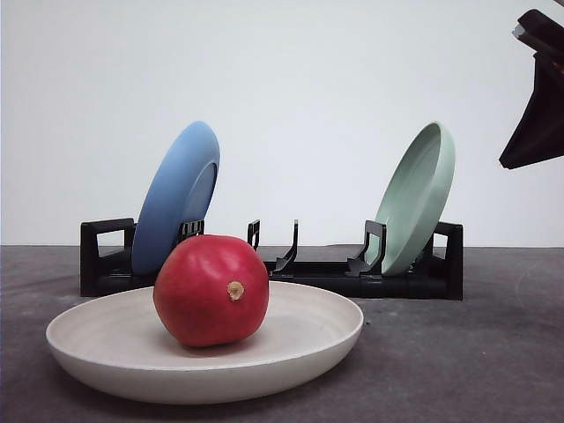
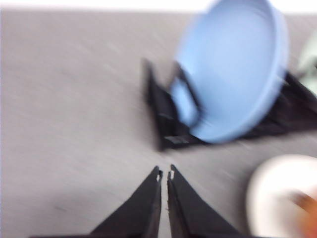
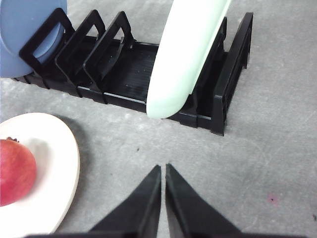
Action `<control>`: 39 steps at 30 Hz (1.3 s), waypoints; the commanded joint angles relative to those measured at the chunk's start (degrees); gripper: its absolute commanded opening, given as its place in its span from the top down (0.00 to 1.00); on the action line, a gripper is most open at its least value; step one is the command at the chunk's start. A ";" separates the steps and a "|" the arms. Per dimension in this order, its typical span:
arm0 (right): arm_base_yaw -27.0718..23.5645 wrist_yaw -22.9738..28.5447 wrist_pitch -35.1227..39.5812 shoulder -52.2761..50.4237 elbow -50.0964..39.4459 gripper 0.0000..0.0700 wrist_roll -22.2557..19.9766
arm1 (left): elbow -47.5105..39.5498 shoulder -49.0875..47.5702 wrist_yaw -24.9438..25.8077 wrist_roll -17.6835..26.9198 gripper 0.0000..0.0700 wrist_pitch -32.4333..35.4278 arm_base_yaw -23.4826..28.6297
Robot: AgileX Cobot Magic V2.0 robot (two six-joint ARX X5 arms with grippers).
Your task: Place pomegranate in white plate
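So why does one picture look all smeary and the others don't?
The left wrist view is smeared with blur: the blue plate and black rack have soft edges, probably because that camera is moving. The front view is sharp, with the pomegranate glossy in the white plate. The right wrist view is crisp too, showing the pale green plate.

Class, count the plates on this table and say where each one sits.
3. A shallow white plate lies flat at the front, holding the glossy red pomegranate. A round blue plate stands at the black slotted rack's left end, a pale green plate at its right. None looks hidden.
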 commanded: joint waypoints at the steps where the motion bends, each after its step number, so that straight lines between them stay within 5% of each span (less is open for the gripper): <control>1: -0.02 -0.02 0.44 0.37 0.22 0.99 -0.64 | -2.77 -2.94 -2.46 0.39 1.00 2.94 0.33; 6: -0.02 -0.02 0.44 0.37 0.22 0.99 -0.64 | -9.99 -12.01 -6.57 0.42 1.00 4.33 1.31; 19: -0.02 -0.02 0.44 0.37 0.22 0.99 -0.64 | -20.75 -28.06 -6.55 0.45 1.00 4.21 1.91; 39: -0.02 -0.02 0.92 0.37 0.22 0.99 -0.64 | -22.45 -28.25 -6.55 0.45 1.00 5.64 1.91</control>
